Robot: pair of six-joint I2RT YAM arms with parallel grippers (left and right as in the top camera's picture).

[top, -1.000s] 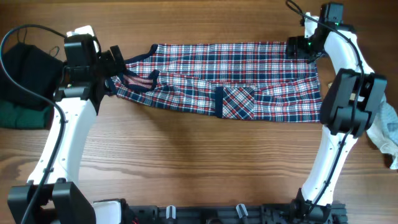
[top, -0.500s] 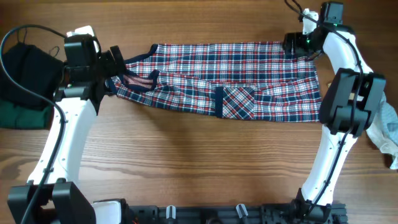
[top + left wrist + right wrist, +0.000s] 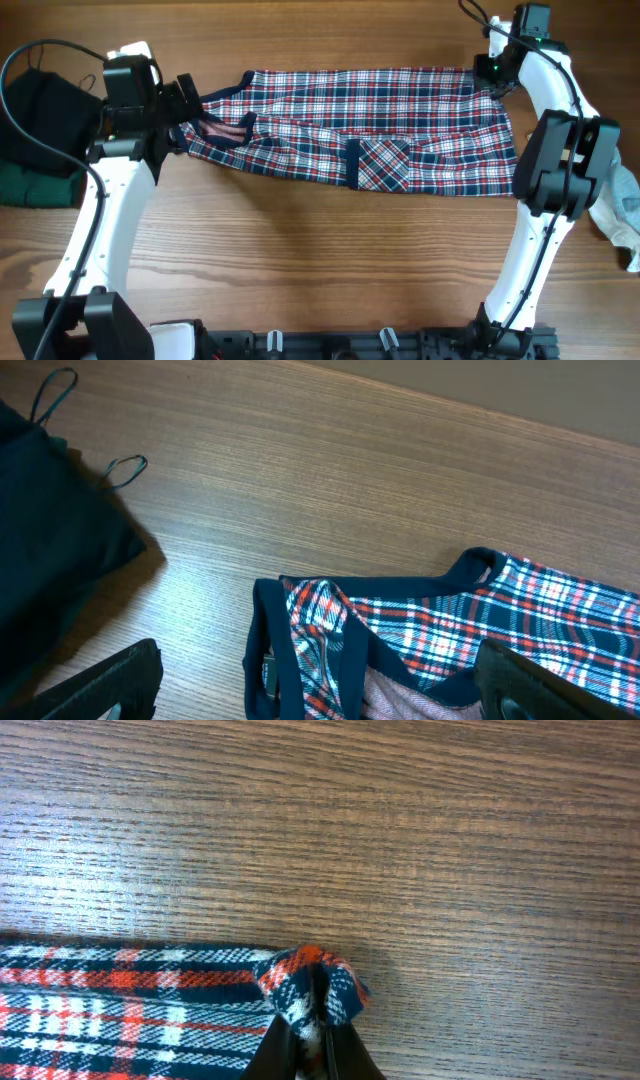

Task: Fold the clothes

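Plaid shirt (image 3: 370,130) lies spread flat across the far side of the wooden surface (image 3: 300,260), its far right corner bunched and pinched in the closed right tool (image 3: 315,1055). The left tool (image 3: 188,100) hangs, jaws wide apart, over the navy-trimmed left end.

wood table (image 3: 300,270): brown, grain running side to side, darker streaks across its near half. black rail (image 3: 330,347) along the table's near edge, small pale clips on it. from my left wrist view, a paler strip (image 3: 560,390) beyond the table's far edge; can't tell what.
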